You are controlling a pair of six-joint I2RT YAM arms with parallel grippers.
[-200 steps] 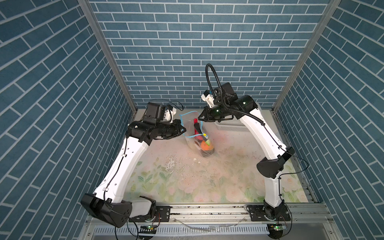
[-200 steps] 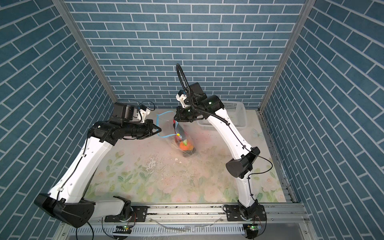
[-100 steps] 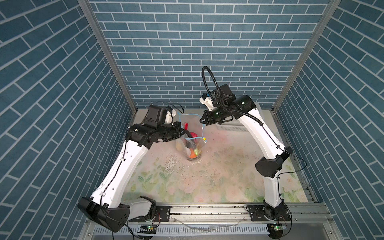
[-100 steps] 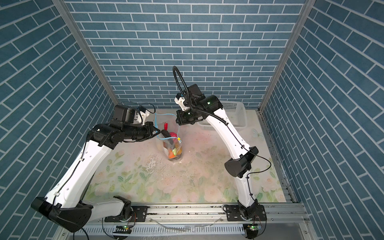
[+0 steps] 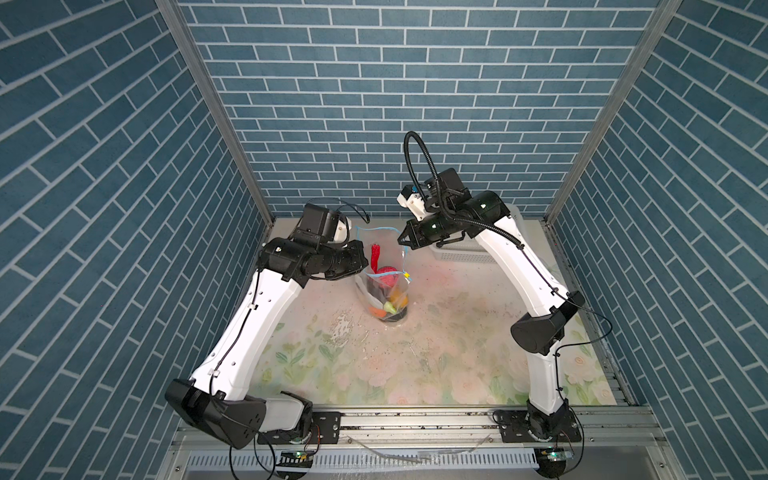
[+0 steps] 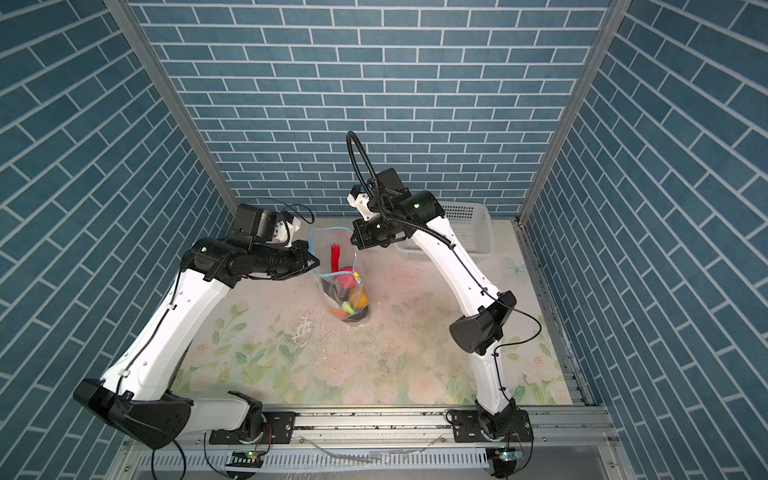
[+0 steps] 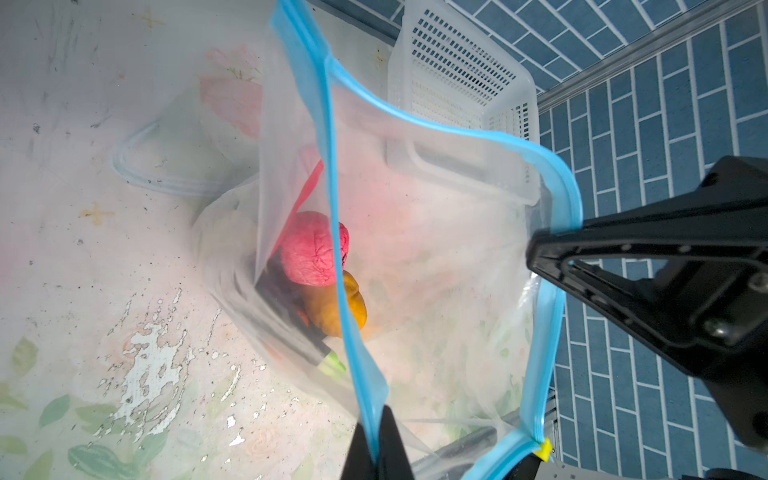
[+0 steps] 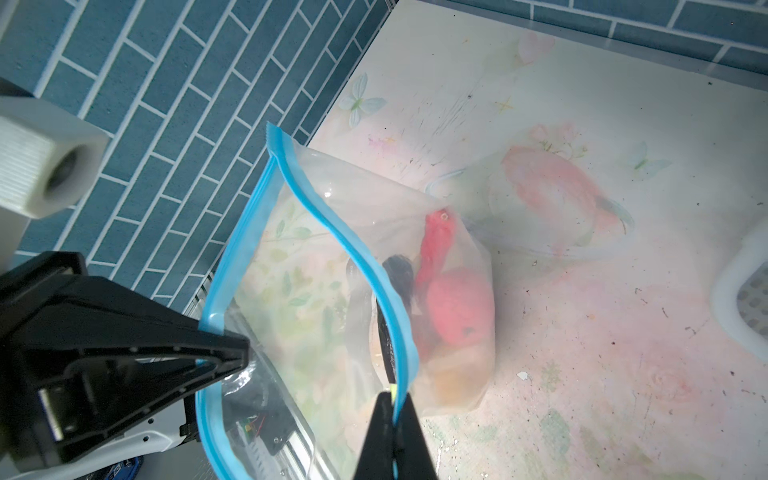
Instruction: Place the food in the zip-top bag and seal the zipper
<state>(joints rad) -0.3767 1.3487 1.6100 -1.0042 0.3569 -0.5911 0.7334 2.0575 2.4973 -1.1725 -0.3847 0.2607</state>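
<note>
zip-top bag [image 5: 384, 293] [image 6: 344, 291]: just below the middle of both top views, strung between the two arms with its mouth up and pulled open. Its lower end looks to be down at the table [image 5: 415, 365], but I can't tell whether it rests there.
left tool [image 5: 365, 261] [image 6: 316, 262] [image 7: 376, 411] [image 8: 245, 353]: closed tight, pinching one lip of the zipper. In the left wrist view its fingers [image 7: 394, 444] clamp the blue strip at the bottom edge of the frame.
right tool [image 5: 402, 244] [image 6: 354, 246] [image 7: 536, 249] [image 8: 392, 399]: also closed, nipping the opposite lip. It reaches in from the right of the left wrist view.
zipper [image 7: 332, 199] [image 8: 365, 266]: light blue and unsealed, its two lips bowed apart into a wide loop.
slider tab [image 7: 545, 448]: small and yellow, at the lower right of the left wrist view, where the lips meet.
food: every piece I can make out sits inside the bag.
red strip [image 5: 375, 255] [image 6: 335, 255] [image 8: 436, 237]: stands on end, the tallest piece.
pink ball [image 7: 316, 249] [image 8: 457, 307]: bumpy, at the foot of the red strip.
orange piece [image 7: 336, 307] [image 6: 360, 298]: touching the pink ball, lower in the bag.
green-tipped piece [image 7: 332, 366] [image 5: 390, 306]: near the bag's bottom.
dark pieces [image 8: 399, 270]: packed low in the bag, too murky to name.
basket [image 5: 461, 253] [image 6: 469, 224] [image 7: 457, 75]: white and perforated, at the table's upper right behind the right arm, apart from the bag.
</note>
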